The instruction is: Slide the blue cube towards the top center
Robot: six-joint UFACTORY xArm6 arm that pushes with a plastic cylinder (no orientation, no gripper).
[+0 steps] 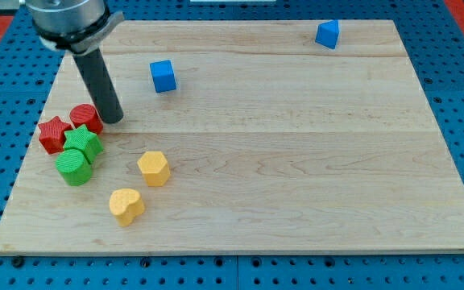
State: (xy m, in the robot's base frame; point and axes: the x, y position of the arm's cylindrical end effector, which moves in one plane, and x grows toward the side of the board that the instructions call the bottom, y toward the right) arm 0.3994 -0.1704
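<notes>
Hand-less rod tip (113, 118), holding nothing, sits beside the red plastic cylinder (86, 118), left of the blue plastic cube (163, 76), staged on the wooden table (296, 161) for a rightward push.

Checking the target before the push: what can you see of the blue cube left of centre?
The blue cube is a small, solid-coloured block with a matte look, resting flat on the wooden board in its upper-left part, turned slightly. Nothing touches it. My tip sits lower and to the view's left, apart from it, beside the red cylinder.
</notes>
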